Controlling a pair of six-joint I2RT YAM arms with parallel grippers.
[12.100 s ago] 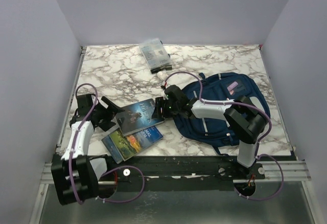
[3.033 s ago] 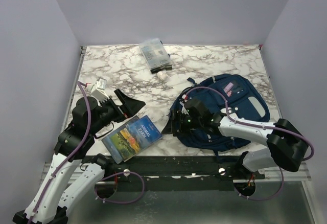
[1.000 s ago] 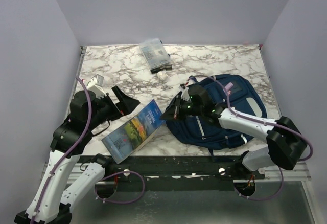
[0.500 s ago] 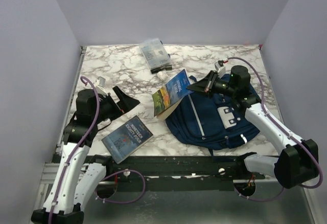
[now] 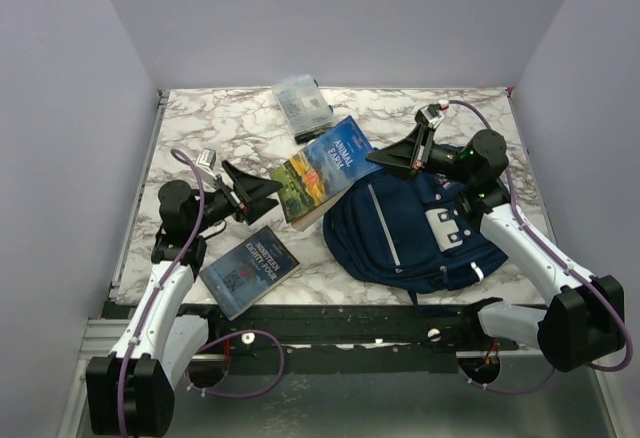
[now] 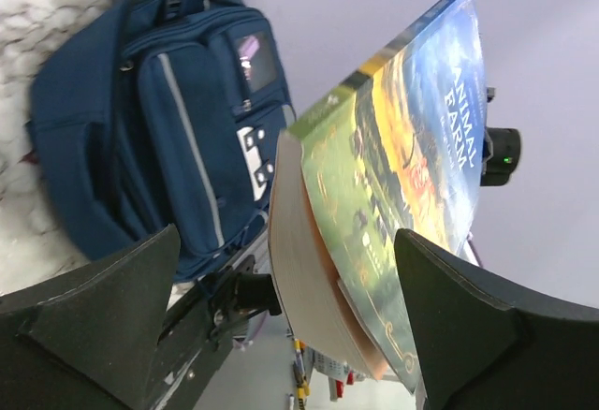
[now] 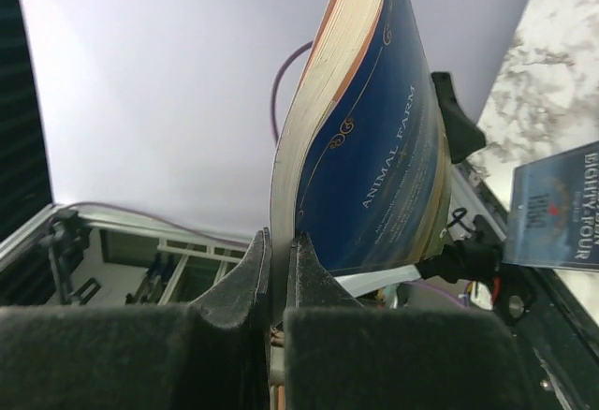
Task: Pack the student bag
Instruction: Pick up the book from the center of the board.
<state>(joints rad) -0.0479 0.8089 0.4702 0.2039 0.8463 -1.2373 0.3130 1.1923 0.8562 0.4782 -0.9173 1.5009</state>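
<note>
The student bag (image 5: 420,233) lies flat at the right of the table, navy with grey trim; it also shows in the left wrist view (image 6: 159,120). My right gripper (image 5: 380,158) is shut on the edge of the "Animal Farm" book (image 5: 322,171) and holds it tilted in the air above the bag's left end. In the right wrist view the jaws (image 7: 279,241) pinch the book (image 7: 374,139). My left gripper (image 5: 266,191) stands open facing the book's left corner, the book (image 6: 393,176) showing between its fingers; I cannot tell whether they touch.
A second book, "Nineteen Eighty-Four" (image 5: 248,266), lies flat near the front left edge and shows in the right wrist view (image 7: 557,209). A small clear plastic box (image 5: 303,106) sits at the back middle. Walls close in the marble table (image 5: 210,128) on three sides.
My right gripper took the top book off the front-left stack and lifted it over the bag. In the last half second the book swung left and the left gripper reached towards it.
</note>
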